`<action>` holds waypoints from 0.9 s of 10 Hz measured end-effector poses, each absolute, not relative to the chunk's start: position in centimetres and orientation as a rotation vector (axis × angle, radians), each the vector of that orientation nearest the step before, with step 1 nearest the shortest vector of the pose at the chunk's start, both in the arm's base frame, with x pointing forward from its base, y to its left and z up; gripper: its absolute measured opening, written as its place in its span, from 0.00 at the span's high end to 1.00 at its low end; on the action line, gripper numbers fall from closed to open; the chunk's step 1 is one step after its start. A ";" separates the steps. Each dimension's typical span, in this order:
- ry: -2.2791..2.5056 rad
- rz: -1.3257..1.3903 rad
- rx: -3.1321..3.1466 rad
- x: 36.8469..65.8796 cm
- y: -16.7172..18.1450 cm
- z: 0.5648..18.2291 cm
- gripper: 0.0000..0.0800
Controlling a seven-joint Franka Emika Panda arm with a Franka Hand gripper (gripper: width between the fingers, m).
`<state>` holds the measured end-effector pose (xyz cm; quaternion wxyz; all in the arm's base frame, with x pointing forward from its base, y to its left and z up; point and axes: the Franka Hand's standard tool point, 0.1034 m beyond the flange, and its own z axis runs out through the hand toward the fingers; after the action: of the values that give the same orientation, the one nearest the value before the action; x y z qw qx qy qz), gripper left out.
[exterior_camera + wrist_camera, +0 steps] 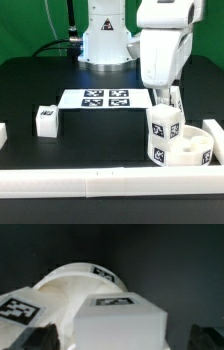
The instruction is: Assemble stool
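One stool seat (pixel 195 150), a thick white round disc with tags, is recorded at about 4 o'clock on the black tabletop (pixel 110 140) in the exterior view, just beside the white border rails (pixel 100 182).

One upright leg (pixel 163 130), white, blocky and tagged, is set against the seat's 9 o'clock side. Whether it stands on the disc or just beside it cannot be told.

One loose leg (pixel 45 120) is noted at 9 o'clock on the tabletop, well apart from the seat.

One marker board (pixel 95 98) is laid flat toward 12 o'clock, between the loose leg and the arm.

Two fingers (pixel 208 336) are held spread, one on each side of the upright leg (pixel 120 322). In the wrist view, gaps are seen between them and the block, so nothing is gripped. The rounded seat (pixel 68 280) is shown directly behind that leg, touching it or very nearly so. In the exterior view the arm's white hand is placed directly above the upright leg.
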<state>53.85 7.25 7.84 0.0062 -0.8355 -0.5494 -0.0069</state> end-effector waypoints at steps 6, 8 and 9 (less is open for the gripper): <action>-1.558 -0.017 -2.712 53.8 7.2 7.7 0.58; -1.366 -0.016 -2.813 53.8 7.2 7.7 0.58; -1.193 -0.009 -2.887 53.6 7.2 7.6 0.58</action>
<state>53.60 7.24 7.61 0.0090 -0.9242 -0.3819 -0.0030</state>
